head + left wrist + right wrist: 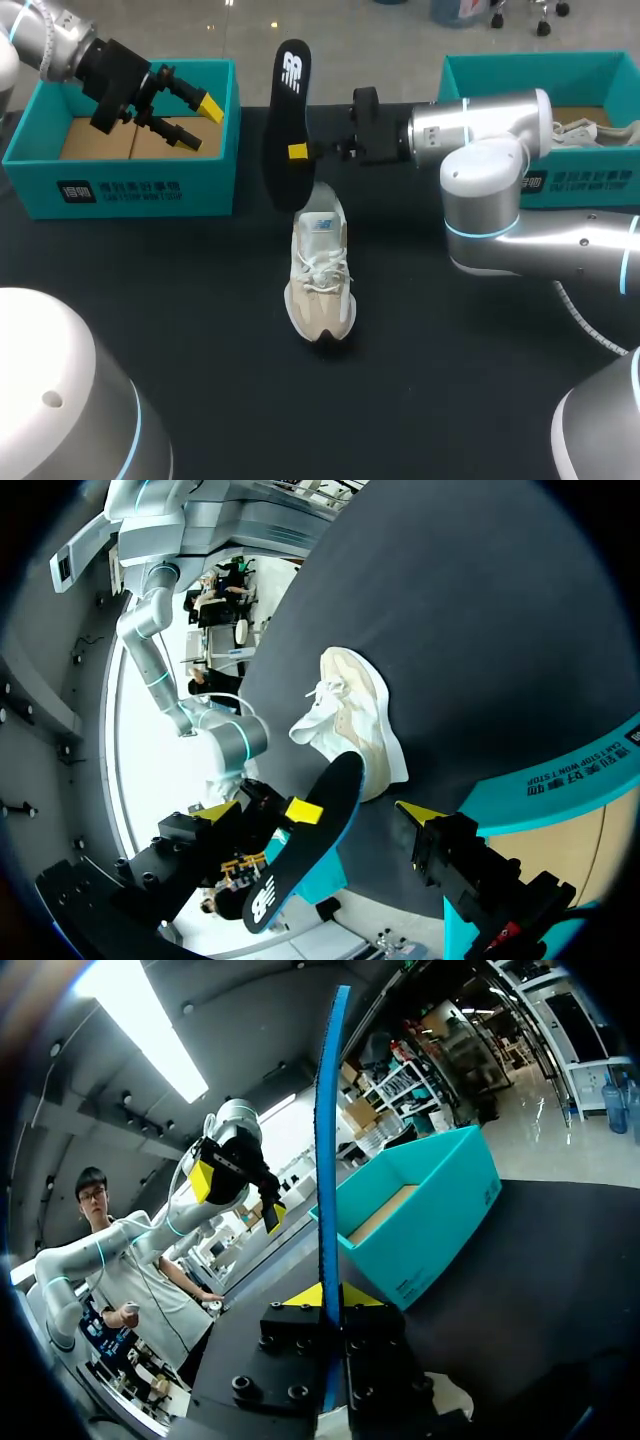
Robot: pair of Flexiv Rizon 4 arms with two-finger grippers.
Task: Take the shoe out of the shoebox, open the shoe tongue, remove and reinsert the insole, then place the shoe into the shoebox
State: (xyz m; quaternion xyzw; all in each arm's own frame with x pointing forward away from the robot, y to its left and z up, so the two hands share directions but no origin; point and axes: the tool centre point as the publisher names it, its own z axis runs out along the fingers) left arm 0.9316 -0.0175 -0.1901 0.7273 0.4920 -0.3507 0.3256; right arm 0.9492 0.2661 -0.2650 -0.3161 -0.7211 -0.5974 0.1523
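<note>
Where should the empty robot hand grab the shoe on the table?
Probably the shoe at its middle by the laces, a finger on each side wall, coming down from above. It stands upright on its sole, and the right gripper holds the insole close by its heel end, crowding that. The left gripper is open.

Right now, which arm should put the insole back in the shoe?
Right. The right fingers are shut on the insole, held upright right by the shoe. The left fingers stand open and empty over the left shoebox, off to the side.
</note>
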